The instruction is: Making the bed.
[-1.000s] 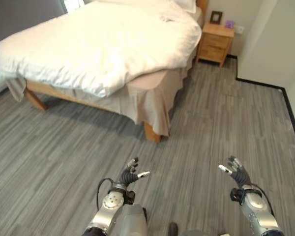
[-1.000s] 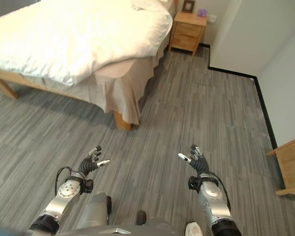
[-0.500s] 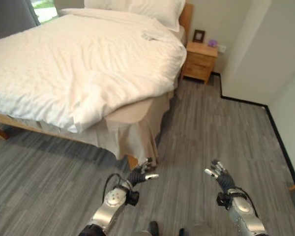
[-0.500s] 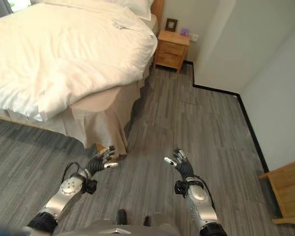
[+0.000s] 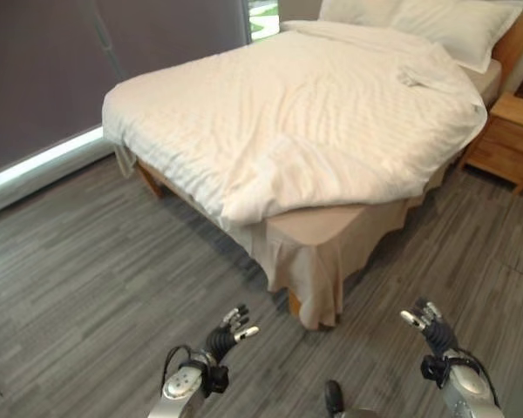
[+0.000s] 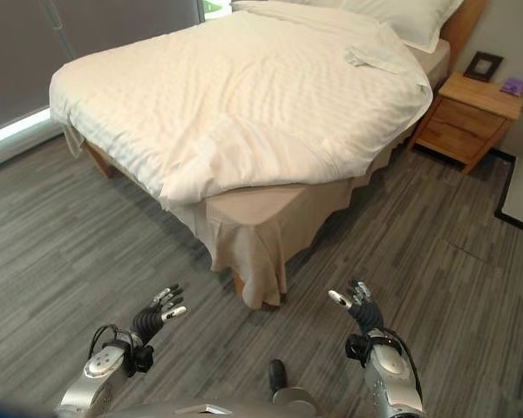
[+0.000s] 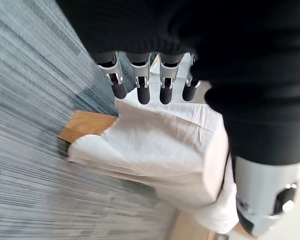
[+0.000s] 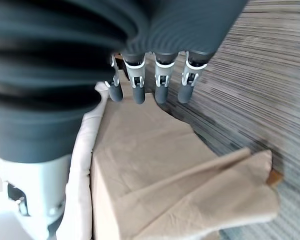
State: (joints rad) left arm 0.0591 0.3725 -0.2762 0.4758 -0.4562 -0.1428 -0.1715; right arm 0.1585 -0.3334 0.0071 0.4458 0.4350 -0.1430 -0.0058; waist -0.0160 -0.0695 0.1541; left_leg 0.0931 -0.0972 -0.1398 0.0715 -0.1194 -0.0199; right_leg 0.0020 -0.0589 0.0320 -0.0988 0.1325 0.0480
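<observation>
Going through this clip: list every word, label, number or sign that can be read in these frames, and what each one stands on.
None can be read.
Picture frame on the nightstand: its content is too small to make out.
Small purple item on the nightstand: no print legible.
White duvet, pillows, beige bed skirt and floor: no print on them.

White duvet [image 5: 331,122] covers the mattress; beige bed skirt [image 5: 318,261] hides the bed's corner leg [image 5: 294,302] except its foot. Pillows [image 5: 436,17] and nightstand [image 5: 506,144] are cut off by the frame edge. Small purple item [image 6: 512,85]: too small to identify.
</observation>
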